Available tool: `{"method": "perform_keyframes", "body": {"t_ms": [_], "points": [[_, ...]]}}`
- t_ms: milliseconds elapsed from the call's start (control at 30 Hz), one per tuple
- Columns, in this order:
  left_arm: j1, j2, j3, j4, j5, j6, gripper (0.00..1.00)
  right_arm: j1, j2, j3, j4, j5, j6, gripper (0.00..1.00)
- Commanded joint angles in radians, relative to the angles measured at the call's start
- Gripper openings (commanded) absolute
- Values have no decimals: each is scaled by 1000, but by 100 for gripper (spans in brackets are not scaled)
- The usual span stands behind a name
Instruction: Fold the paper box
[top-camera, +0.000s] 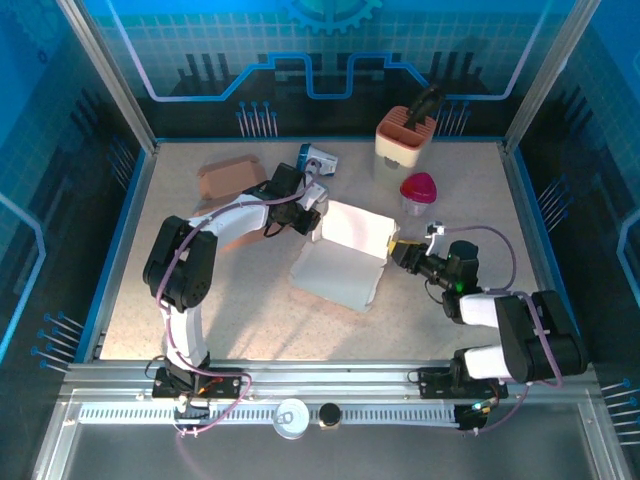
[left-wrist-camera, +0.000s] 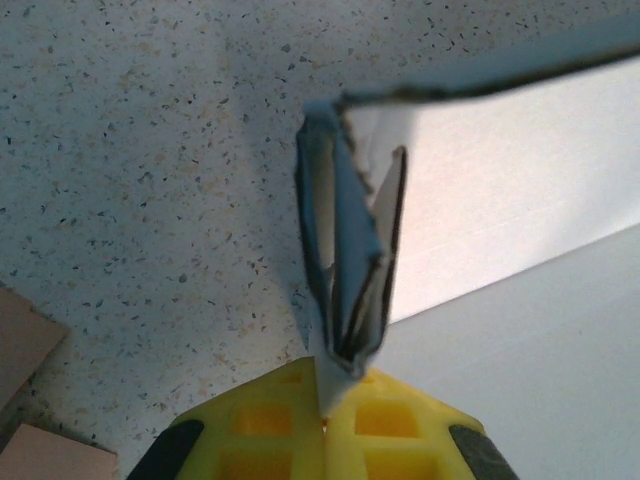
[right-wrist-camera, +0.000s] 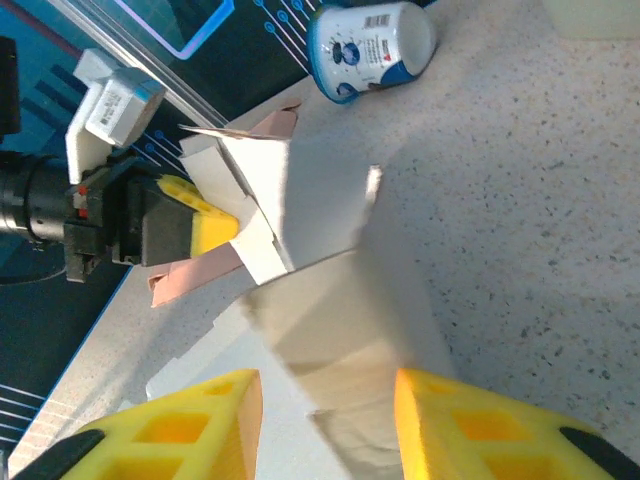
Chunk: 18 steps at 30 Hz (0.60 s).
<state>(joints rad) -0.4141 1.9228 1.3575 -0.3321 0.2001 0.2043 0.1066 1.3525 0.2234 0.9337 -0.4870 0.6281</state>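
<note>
I am pinching the 9 o'clock flap of the paper box (top-camera: 340, 265), lying at the middle of the table (top-camera: 250, 320), in the left gripper (top-camera: 316, 222), while the right gripper (top-camera: 398, 250), jaws spread, is straddling its 3 o'clock wall, seemingly best placed for folding.

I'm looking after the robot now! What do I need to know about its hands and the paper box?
Left hand: shut, pinching a folded flap of the paper box.
Right hand: open, with a finger on either side of the box's opposite edge.
Box: it sits between the two hands, one wall raised and a big panel flat.
Done: folding has started.
Left: raise the remaining walls and finish the box.
</note>
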Motion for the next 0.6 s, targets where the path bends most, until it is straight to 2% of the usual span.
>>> {"method": "perform_keyframes", "body": {"t_ms": [0, 67, 333, 567], "points": [[6, 31, 17, -51, 16, -8, 0, 16, -48, -20, -35, 42, -41, 39], [6, 31, 20, -53, 15, -9, 0, 22, -52, 5, -117, 62, -71, 38], [7, 30, 18, -59, 15, -3, 0, 21, -5, 43, -125, 60, -80, 34], [7, 30, 20, -58, 17, 0, 0, 31, 70, 89, -108, 38, -81, 36]]}}
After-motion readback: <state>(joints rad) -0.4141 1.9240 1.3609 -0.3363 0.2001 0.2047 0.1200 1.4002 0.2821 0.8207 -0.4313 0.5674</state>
